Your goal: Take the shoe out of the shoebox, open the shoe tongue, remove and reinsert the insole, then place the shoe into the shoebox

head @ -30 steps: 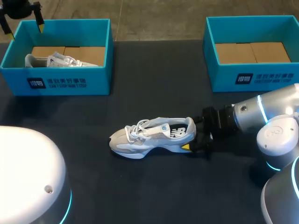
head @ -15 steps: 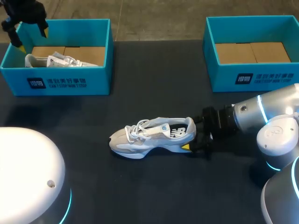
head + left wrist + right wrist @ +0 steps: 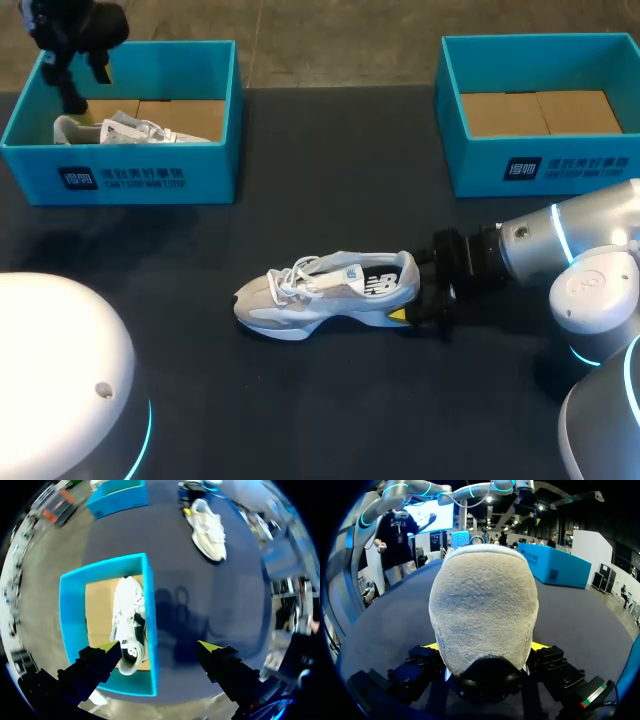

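Shoe (image 3: 330,290) is being squeezed at the heel (image 3: 405,278) by the right gripper (image 3: 486,646); the open left gripper (image 3: 159,647), far left, should be lifting the tongue (image 3: 330,272) gently.

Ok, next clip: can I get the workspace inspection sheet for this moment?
Surface: dark table, no spill seen.
Job's things: loose shoe stands on its sole mid-table; boxed shoe lies in the left shoebox; right shoebox shows only its cardboard floor.
Clutter: nothing seen.
Grippers: right gripper is shut on the loose shoe's heel; left gripper hangs open above the left shoebox, touching nothing.
Cables: nothing seen.
Surroundings: nothing seen reaching over the table.
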You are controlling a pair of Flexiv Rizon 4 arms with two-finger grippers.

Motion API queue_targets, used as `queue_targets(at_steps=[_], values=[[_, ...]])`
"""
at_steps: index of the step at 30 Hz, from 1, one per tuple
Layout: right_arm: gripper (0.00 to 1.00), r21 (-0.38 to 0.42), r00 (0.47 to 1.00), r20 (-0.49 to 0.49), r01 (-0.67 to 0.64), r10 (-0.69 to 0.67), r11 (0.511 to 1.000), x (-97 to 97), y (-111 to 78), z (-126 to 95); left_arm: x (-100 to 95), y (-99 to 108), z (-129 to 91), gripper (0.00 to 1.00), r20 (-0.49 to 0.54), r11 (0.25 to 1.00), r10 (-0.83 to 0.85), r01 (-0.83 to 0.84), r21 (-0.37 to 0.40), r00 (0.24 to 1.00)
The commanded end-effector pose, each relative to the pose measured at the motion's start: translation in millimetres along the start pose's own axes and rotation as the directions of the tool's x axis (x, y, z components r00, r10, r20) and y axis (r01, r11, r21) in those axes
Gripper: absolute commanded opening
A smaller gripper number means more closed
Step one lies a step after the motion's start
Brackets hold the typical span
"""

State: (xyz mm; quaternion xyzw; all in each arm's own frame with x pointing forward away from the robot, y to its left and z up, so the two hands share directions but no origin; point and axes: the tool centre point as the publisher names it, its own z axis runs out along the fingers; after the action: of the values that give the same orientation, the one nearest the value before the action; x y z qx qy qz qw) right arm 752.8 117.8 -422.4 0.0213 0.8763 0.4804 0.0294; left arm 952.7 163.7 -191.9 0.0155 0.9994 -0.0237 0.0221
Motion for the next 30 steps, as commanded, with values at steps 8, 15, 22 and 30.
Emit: queue_targets(at_steps=[8, 15, 22, 30], values=[[0.0, 0.002, 1.0, 0.001, -0.001, 0.001, 1.0, -1.0, 0.9, 2, 4.9, 0, -1, 1.0, 0.013, 0.992, -0.124, 0.124, 0.031, 0.992], [0.0, 0.002, 1.0, 0.001, -0.001, 0.001, 1.0, -1.0, 0.9, 2, 26.5, -27, -7, 1.0, 0.071, 0.904, -0.427, 0.427, 0.018, 0.901], [0.0, 0.002, 1.0, 0.001, -0.001, 0.001, 1.0, -1.0, 0.9, 2, 40.1, -44, -17, 1.0, 0.08, 0.74, -0.672, 0.671, 0.046, 0.736], [0.0, 0.002, 1.0, 0.001, -0.001, 0.001, 1.0, -1.0, 0.9, 2, 52.6, -69, -17, 1.0, 0.06, 0.496, -0.868, 0.866, 0.069, 0.493]])
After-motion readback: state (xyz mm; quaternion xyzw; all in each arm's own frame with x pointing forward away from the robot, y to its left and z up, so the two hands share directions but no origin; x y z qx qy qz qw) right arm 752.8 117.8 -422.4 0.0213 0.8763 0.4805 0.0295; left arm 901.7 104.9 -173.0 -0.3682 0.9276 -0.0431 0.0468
